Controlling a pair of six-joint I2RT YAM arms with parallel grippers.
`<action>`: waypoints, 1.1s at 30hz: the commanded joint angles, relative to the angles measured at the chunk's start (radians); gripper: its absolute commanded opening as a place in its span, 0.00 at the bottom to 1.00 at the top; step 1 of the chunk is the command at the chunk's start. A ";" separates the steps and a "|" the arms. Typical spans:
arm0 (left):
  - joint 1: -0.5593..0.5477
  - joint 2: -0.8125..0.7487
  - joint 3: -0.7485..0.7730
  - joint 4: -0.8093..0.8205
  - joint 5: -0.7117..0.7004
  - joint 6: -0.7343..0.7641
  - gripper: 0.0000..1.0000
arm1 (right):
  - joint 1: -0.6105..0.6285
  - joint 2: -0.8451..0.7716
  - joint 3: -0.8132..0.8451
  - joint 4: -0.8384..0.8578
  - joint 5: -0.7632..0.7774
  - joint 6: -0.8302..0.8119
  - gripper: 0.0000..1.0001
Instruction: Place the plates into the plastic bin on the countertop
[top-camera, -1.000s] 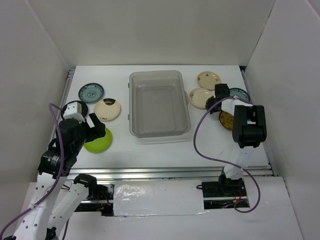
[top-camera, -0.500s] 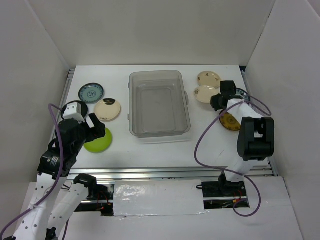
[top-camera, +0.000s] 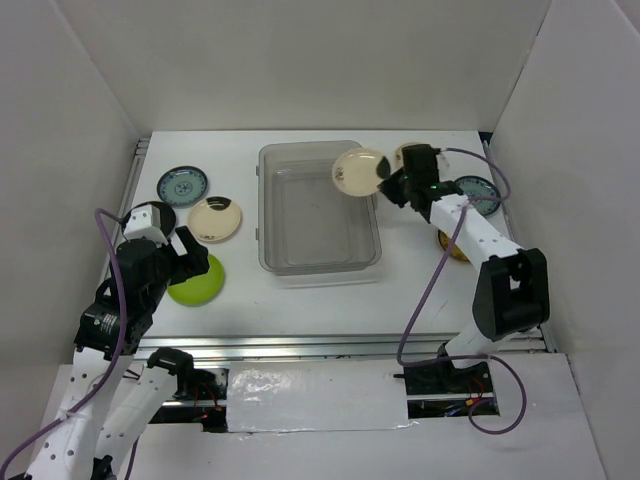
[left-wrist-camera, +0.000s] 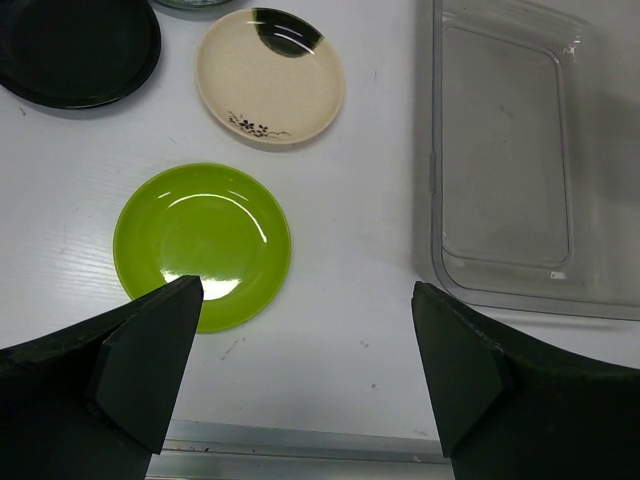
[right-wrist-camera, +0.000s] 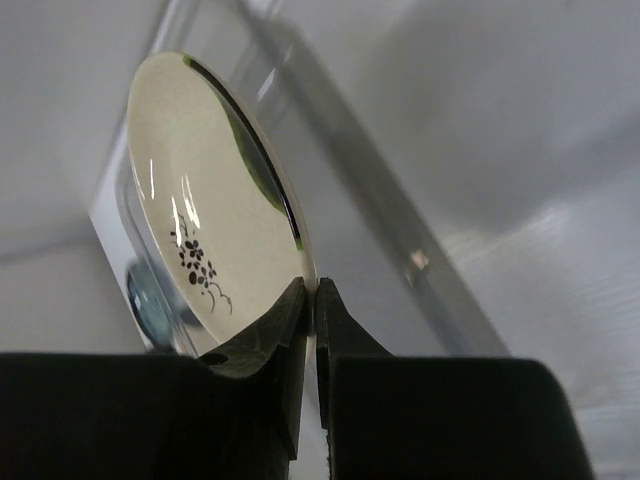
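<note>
Top external view: the right arm reaches over the far right corner of the plastic bin (top-camera: 310, 215), which stands in the middle of the white countertop (top-camera: 300, 305). The right gripper (top-camera: 387, 184) holds a cream plate (top-camera: 358, 171) with a dark patch on its rim, in the air above the bin's rim. In the right wrist view the fingers (right-wrist-camera: 270, 335) are pinched tight on that plate's edge. The plate stands tilted, with a small dark flower sprig on its face and the bin's clear wall behind it.

Right of the bin, a blue plate (top-camera: 482, 190) lies partly under the arm, and a yellow-and-black plate (top-camera: 452, 246) is mostly hidden by it. A sliver of another cream dish (top-camera: 403, 152) shows just behind the gripper.

Left of the bin lie four more plates. A second blue plate (top-camera: 183, 184) is the farthest back. Nearer and closer to the bin is a cream plate with a dark corner (left-wrist-camera: 270, 75), with a black plate (left-wrist-camera: 75, 45) beside it at the left. A lime green plate (left-wrist-camera: 203, 243) is nearest.

The left gripper (left-wrist-camera: 305, 290) hangs above the countertop with its fingers spread wide, holding nothing. One finger is over the near edge of the green plate, the other is near the bin's near left corner.
</note>
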 joint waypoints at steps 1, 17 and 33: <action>-0.005 0.002 0.003 0.022 -0.026 -0.010 0.99 | 0.097 0.028 0.035 0.046 -0.056 -0.116 0.00; -0.007 0.037 0.003 0.022 -0.026 -0.009 0.99 | 0.183 0.549 0.489 -0.137 -0.220 -0.193 0.00; -0.001 0.187 0.066 -0.069 -0.131 -0.123 0.99 | 0.286 -0.040 0.150 -0.017 -0.086 -0.346 1.00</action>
